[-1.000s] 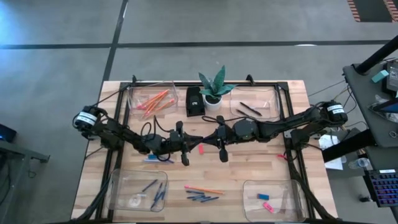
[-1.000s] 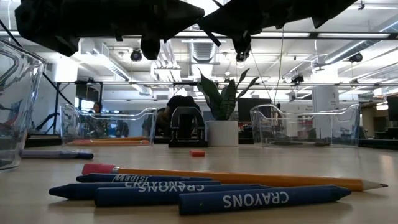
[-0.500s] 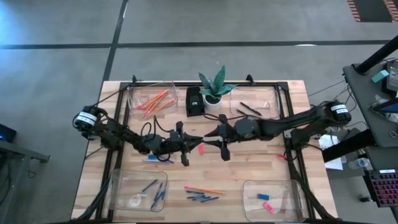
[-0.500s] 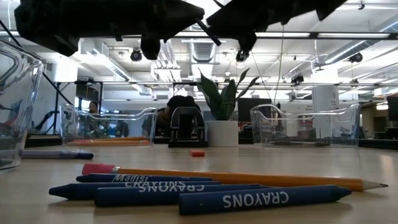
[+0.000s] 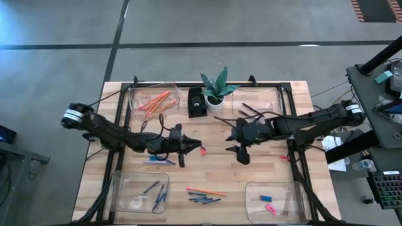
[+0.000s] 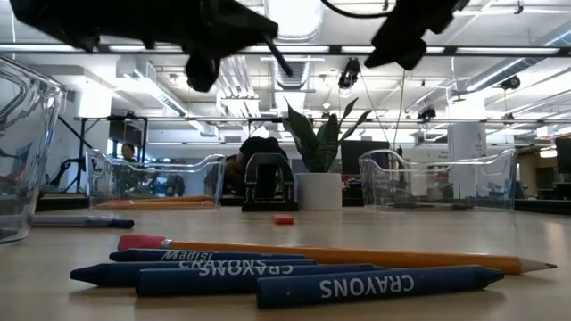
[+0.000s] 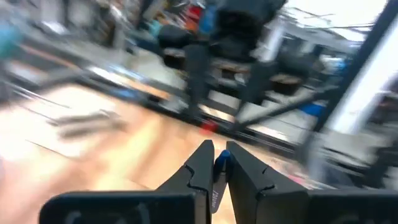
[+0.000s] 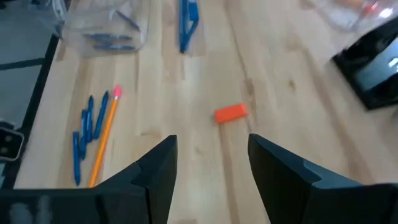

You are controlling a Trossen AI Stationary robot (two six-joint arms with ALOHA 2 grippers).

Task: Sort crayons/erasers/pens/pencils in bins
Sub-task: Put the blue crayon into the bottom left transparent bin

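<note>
- A wooden table (image 5: 251, 172) stands under two dark arms that reach toward its middle from either side.
- The left gripper (image 5: 187, 146) hangs over the table's centre, its fingers (image 7: 198, 168) pressed together on a small blue-tipped thing between the tips; I cannot tell what that thing is.
- The right gripper (image 5: 233, 143) hovers just right of centre with its fingers (image 8: 283, 171) spread apart, holding nothing.
- A red-orange eraser (image 5: 202, 150) lies on the bare wood between the two grippers, touching neither.
- Blue crayons (image 5: 204, 199) lie in a loose cluster near the front edge, with one orange pencil (image 5: 206, 191) just behind them.
- A blue-and-white pen (image 5: 157, 161) lies on the wood beneath the left arm.
- Four clear bins sit at the corners: the far left bin (image 5: 133, 100) holds orange pencils, the far right bin (image 5: 276, 103) holds dark pens, the near left bin (image 5: 122, 198) holds blue sticks, and the near right bin (image 5: 290, 201) holds a blue and a pink eraser.
- A small black box (image 5: 196, 102) and a potted plant (image 5: 216, 94) stand between the two far bins.
</note>
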